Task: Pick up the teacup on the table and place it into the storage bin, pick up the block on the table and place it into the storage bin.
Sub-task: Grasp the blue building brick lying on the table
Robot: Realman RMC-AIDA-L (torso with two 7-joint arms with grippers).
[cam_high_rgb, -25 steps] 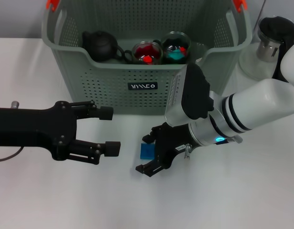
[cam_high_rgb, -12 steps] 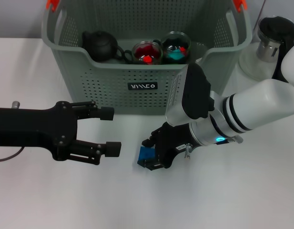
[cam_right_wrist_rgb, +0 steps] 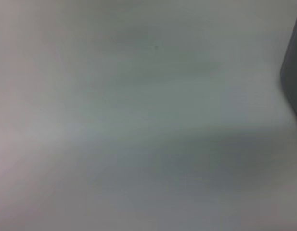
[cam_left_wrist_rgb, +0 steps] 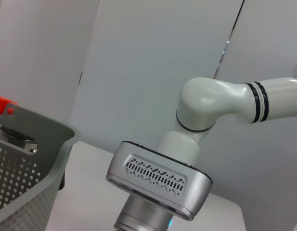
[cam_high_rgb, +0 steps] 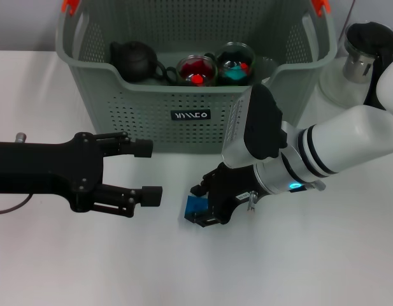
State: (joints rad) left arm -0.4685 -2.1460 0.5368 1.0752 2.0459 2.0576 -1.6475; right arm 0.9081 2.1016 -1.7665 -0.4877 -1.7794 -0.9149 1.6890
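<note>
We noted the right gripper (cam_high_rgb: 201,205) clamped on the small blue square block (cam_high_rgb: 195,205) on the white table (cam_high_rgb: 323,255), near the grey-green perforated plastic storage bin (cam_high_rgb: 151,102), left gripper (cam_high_rgb: 147,172) idle at left, jaws apart.

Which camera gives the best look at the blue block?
The head view: the block lies on the table with the right gripper shut on it, the left gripper open nearby. The left wrist view and the right wrist view show none of it.

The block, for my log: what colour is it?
Blue; the block shows best in the head view.
</note>
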